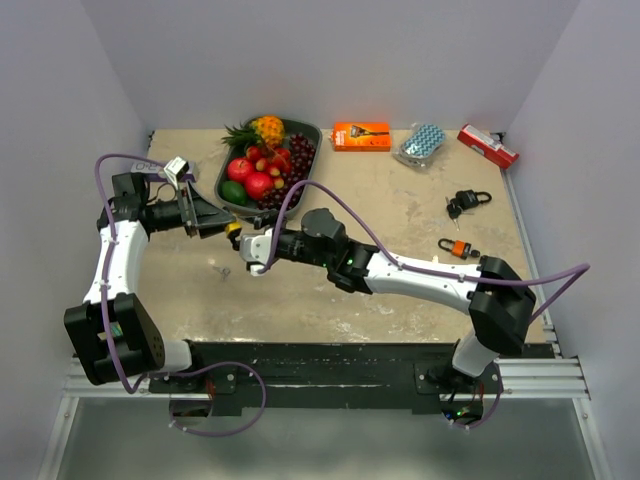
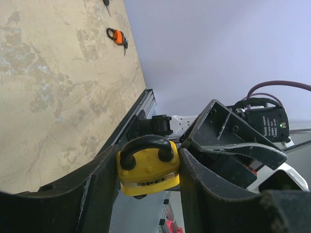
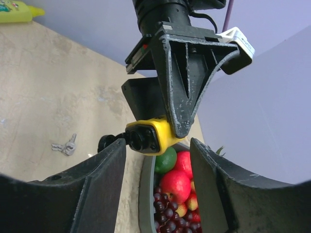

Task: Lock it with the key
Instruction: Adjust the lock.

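Note:
My left gripper (image 1: 222,225) is shut on a yellow padlock (image 1: 233,229) and holds it above the table. In the left wrist view the padlock (image 2: 148,167) sits between the fingers with its black shackle pushed in. In the right wrist view the padlock (image 3: 155,135) shows its black keyhole end, and a black-headed key (image 3: 104,142) sticks out of it. My right gripper (image 3: 156,145) is open, its jaws either side of the padlock's key end without touching. In the top view it (image 1: 255,248) sits just right of the padlock.
A small bunch of silver keys (image 1: 222,268) lies on the table below the padlock. A grey tray (image 1: 225,170) of fruit stands behind it. An orange padlock (image 1: 457,247) and a black padlock (image 1: 468,200) lie at the right. Boxes line the back wall.

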Available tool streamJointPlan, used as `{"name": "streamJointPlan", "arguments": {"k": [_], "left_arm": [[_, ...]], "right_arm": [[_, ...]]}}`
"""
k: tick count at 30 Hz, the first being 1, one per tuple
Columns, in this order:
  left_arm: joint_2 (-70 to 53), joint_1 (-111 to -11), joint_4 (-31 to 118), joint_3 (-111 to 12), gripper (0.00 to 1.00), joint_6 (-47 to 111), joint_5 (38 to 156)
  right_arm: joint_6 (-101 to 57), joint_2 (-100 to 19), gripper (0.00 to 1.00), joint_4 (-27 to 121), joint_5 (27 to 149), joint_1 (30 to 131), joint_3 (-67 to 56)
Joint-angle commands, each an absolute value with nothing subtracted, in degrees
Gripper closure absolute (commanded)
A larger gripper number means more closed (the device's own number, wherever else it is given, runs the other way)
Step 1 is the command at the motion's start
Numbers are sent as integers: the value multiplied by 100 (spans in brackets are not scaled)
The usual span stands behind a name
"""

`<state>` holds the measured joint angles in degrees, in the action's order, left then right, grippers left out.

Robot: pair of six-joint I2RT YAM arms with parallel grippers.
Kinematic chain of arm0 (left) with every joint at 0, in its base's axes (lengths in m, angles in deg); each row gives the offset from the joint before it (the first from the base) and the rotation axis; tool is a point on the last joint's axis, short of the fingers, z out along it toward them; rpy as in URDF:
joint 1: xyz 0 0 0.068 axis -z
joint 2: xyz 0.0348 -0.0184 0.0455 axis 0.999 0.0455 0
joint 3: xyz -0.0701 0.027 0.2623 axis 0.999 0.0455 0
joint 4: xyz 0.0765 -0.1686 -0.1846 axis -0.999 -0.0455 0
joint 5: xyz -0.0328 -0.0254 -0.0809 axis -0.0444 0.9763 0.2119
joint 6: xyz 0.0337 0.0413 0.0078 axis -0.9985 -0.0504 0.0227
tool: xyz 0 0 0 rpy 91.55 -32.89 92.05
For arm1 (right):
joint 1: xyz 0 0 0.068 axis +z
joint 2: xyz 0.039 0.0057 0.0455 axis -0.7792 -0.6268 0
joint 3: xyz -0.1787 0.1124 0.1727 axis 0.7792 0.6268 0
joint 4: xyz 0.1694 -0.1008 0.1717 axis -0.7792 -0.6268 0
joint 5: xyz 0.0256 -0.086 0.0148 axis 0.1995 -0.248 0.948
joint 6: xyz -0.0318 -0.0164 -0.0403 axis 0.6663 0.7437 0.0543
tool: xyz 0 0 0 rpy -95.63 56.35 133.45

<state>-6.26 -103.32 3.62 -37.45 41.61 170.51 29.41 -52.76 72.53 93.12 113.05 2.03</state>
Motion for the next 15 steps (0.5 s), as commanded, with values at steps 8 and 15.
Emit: {"name": "streamJointPlan", "arguments": {"k": [8,15], "left_arm": [[-784,-10295,365,-3809,100,4202,17489],[-705,-10295,365,-3861,100,4185,17506]], "right_arm": [[2909,-5178,26,7285,9546,11245,-30],[2970,-5027,11,7039,9916,11236,216]]}}
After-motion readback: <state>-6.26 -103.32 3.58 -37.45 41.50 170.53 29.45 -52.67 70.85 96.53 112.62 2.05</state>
